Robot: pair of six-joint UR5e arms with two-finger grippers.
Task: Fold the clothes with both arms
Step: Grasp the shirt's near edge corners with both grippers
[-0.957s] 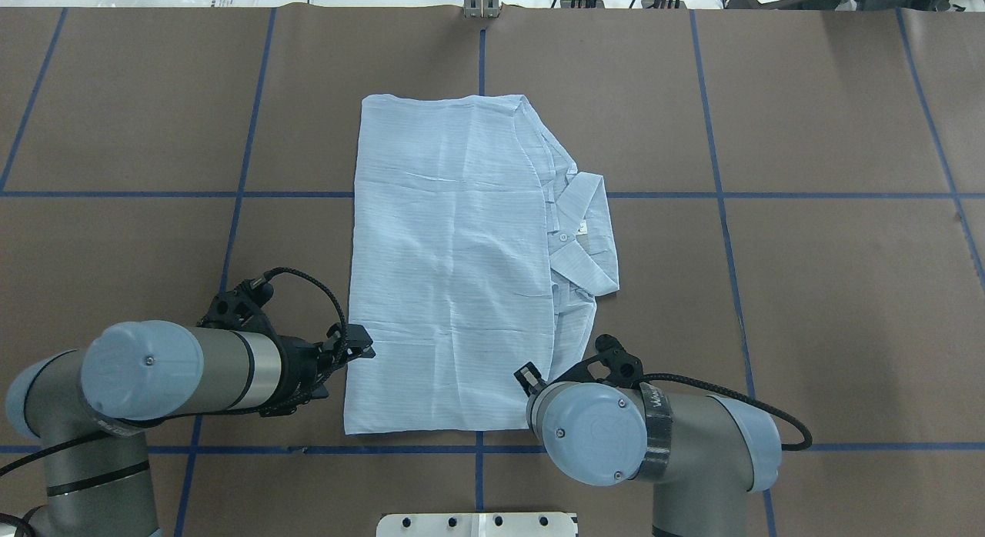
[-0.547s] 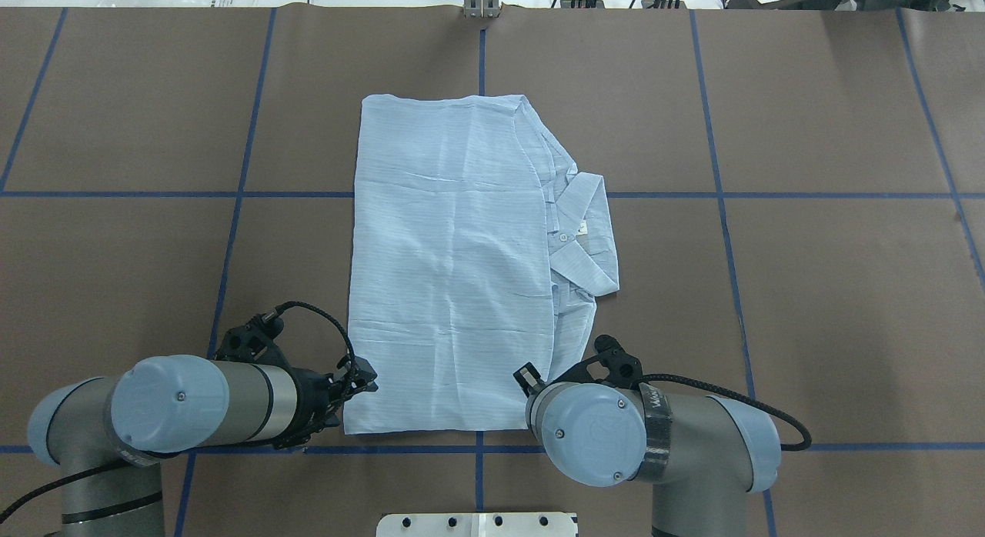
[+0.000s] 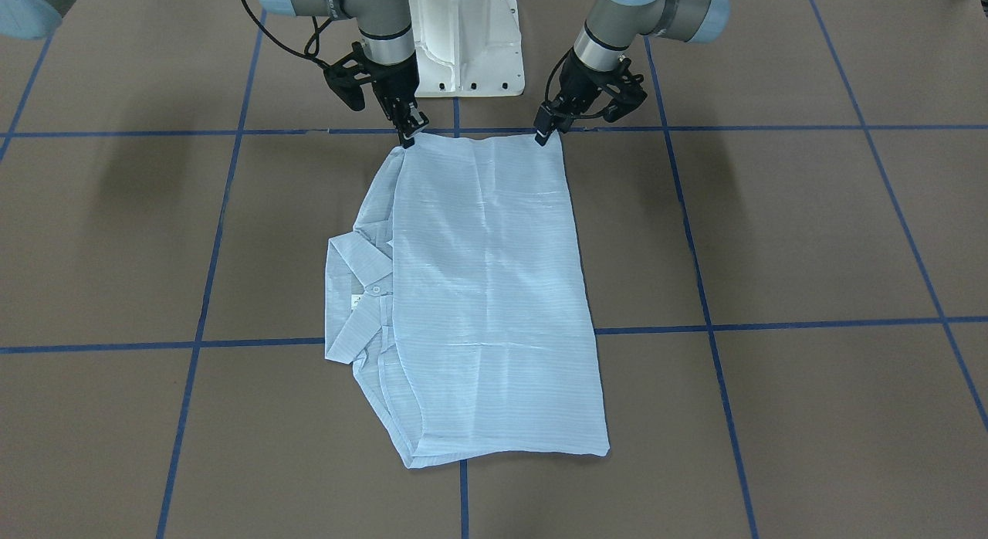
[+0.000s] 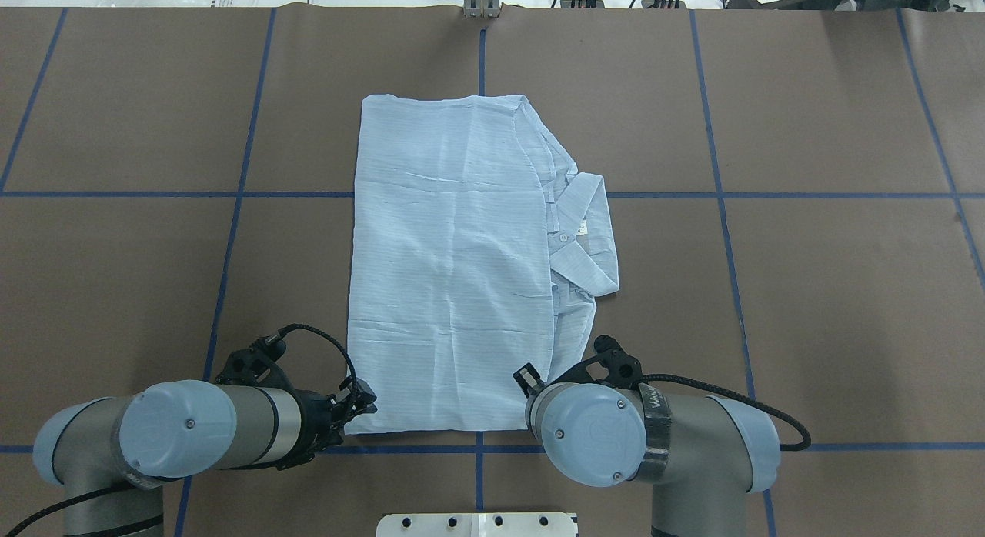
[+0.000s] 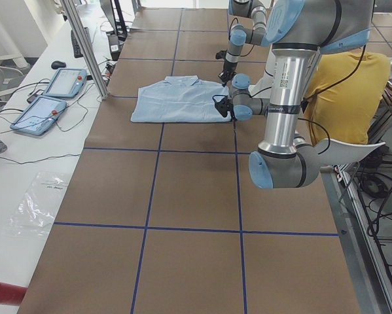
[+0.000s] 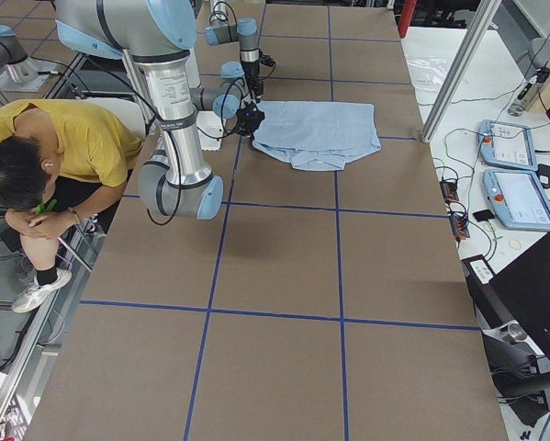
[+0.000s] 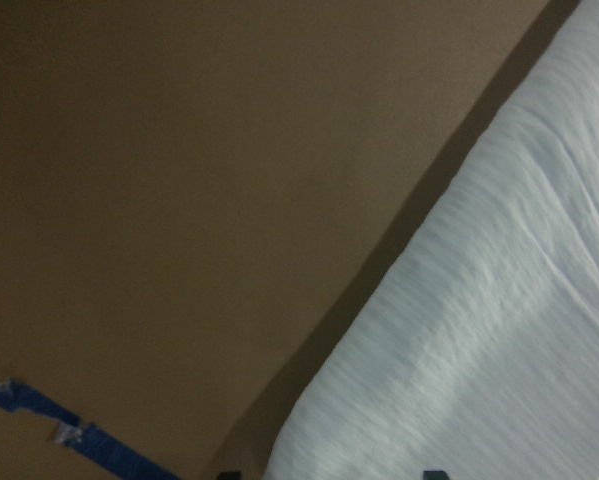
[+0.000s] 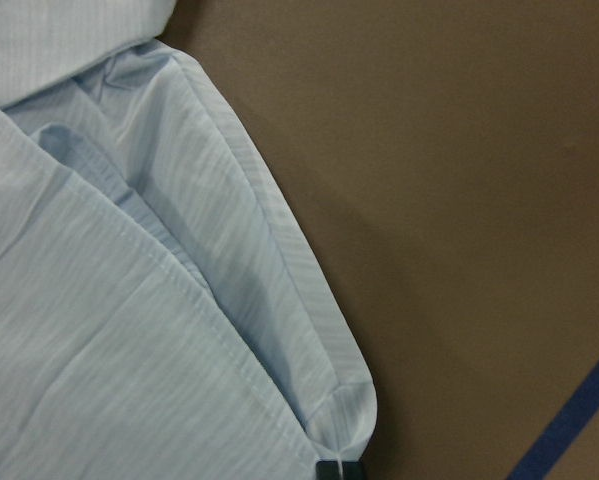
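Lying flat mid-table: a pale-blue pinstriped shirt (image 4: 454, 268), folded into a long panel running near to far, with collar and small label showing along the right. Near hem toward the robot — one corner per gripper. At the near-right corner, right gripper (image 3: 407, 134) pinched shut on cloth; at the near-left, left gripper (image 4: 362, 393) parted, astride the edge, not yet clamped.

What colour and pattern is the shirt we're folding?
Light blue with faint thin stripes. The shirt shows this best in the right wrist view.
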